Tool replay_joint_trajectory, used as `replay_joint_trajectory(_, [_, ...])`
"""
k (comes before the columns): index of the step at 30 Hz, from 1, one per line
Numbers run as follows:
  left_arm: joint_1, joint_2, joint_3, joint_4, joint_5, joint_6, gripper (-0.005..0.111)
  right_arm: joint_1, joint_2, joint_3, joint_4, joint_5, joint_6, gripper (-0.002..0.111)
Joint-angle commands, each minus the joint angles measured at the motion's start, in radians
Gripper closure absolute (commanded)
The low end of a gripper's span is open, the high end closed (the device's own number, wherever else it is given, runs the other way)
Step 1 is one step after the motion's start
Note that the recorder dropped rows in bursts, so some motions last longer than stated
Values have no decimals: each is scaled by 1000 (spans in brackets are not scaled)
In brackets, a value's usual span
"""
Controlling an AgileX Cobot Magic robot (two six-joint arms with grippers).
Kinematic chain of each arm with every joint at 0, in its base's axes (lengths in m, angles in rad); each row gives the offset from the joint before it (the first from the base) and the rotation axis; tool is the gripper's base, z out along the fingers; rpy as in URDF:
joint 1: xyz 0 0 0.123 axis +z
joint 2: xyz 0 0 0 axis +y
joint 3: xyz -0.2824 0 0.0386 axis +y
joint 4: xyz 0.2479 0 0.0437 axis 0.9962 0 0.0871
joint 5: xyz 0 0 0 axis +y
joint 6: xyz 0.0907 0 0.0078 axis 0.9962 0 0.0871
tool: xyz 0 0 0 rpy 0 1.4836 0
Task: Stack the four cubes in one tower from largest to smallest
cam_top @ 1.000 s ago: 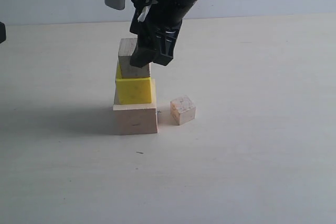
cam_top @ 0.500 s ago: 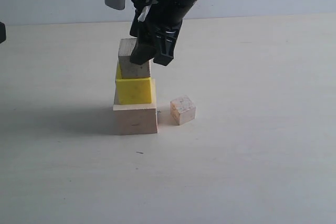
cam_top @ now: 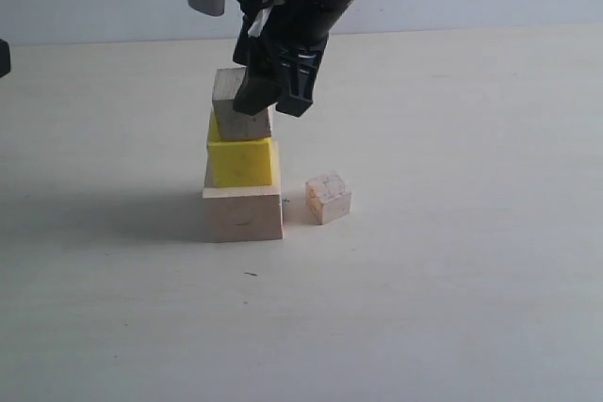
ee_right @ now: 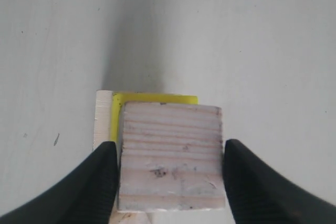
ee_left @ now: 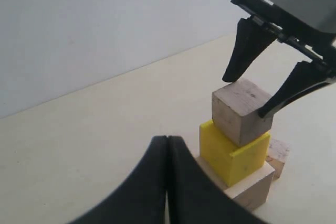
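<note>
Large pale wooden cube (cam_top: 243,216) stands on the table (cam_top: 452,280), left of centre. Mid-sized bright yellow cube (cam_top: 241,163) sits on it, and a small pale wooden cube (cam_top: 227,101) sits on that. Smallest wooden cube with pinkish-grey marks (cam_top: 328,198) lies on the table just right of the base, not touching.

The right gripper (cam_top: 270,110) is straddling the small wooden cube (cam_top: 227,93) atop the yellow cube (cam_top: 241,163) and large cube (cam_top: 243,216), while the smallest cube (cam_top: 328,198) is sitting beside them.
</note>
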Motion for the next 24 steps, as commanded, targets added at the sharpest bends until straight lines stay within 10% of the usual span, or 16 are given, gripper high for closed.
replay_joint_trajectory(1, [2,6,3,1,-12,2,107,-3,-27,-6,8,-8,-2,104])
replay_joint_trajectory(24, [2,6,3,1,-12,2,107,-3,-19,-6,45,-29,-11,104])
